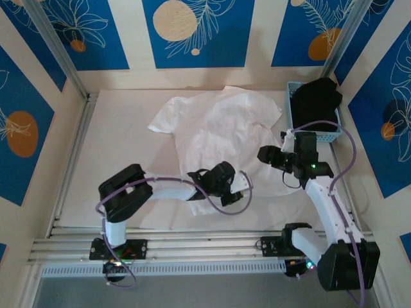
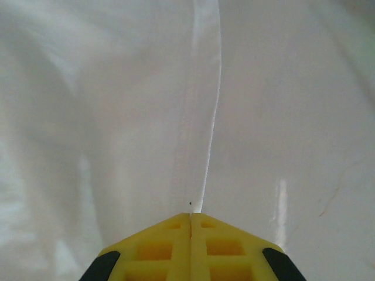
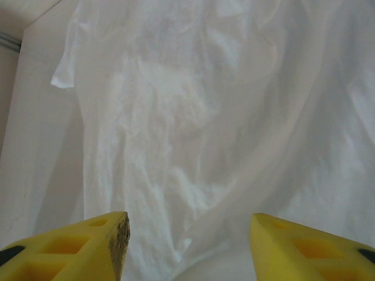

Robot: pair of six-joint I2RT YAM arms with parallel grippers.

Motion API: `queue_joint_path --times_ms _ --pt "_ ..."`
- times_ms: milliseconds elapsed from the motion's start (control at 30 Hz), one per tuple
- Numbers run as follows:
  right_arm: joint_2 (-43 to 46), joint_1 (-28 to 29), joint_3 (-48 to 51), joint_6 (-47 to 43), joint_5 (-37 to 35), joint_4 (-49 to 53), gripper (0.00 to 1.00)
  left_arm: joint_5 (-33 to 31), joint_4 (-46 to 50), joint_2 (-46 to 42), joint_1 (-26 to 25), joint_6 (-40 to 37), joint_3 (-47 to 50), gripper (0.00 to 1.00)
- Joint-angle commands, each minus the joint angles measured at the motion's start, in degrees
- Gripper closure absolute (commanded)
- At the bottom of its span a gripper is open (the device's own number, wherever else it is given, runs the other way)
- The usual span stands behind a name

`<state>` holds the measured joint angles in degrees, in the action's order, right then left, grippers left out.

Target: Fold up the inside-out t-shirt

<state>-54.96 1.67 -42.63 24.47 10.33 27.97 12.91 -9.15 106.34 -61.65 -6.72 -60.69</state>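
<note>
I see left gripper (image 2: 190, 215) clamped on t-shirt (image 1: 218, 128) near edge; right gripper (image 3: 188, 218) fingers apart at its right side.

Black garment (image 1: 316, 96) in a light-blue basket (image 1: 329, 136) at the white table's (image 1: 115, 128) far right corner

Top view: bright, even, diffuse light from above, with only faint, soft-edged shadows in the lower half of the frame. The wrinkled white t-shirt (image 1: 218, 128) barely separates from the pale matte tabletop (image 1: 109, 128); contrast is low and detail slightly soft.

Left wrist view: milky and washed out, the cloth blurred. A bright streak runs down from upper centre to the yellow left gripper (image 2: 190, 222), sharper at the bottom edge.

Right wrist view: hazy, with grey shading in the folds. The yellow right gripper (image 3: 187, 234) is out of focus in the lower corners.
</note>
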Motion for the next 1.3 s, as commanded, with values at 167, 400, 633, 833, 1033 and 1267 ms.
queue_joint_path --times_ms 167,400,633,833,1033,1267 --pt "7.99 4.21 6.45 1.27 2.40 1.22 0.43 7.65 -10.75 -6.85 5.92 15.65 4.41 1.00" --pt "10.05 11.76 11.05 2.94 -5.11 -1.78 0.21 9.24 -14.08 -8.47 9.69 20.22 6.38 1.00" --pt "2.62 17.72 12.74 7.63 -17.94 -7.57 0.15 9.18 -13.97 -10.09 10.46 20.39 6.81 1.00" --pt "-4.48 17.86 13.80 10.26 -15.99 -17.31 0.16 9.46 -14.55 -10.80 10.49 19.91 7.59 1.00" --pt "-12.17 17.47 13.41 9.98 -9.83 -28.19 0.49 9.10 -16.40 -10.19 10.49 19.64 8.73 1.00" --pt "-12.69 18.15 12.26 9.47 -12.83 -25.56 0.66 1.21 -14.41 -10.93 10.58 18.84 9.92 1.00"
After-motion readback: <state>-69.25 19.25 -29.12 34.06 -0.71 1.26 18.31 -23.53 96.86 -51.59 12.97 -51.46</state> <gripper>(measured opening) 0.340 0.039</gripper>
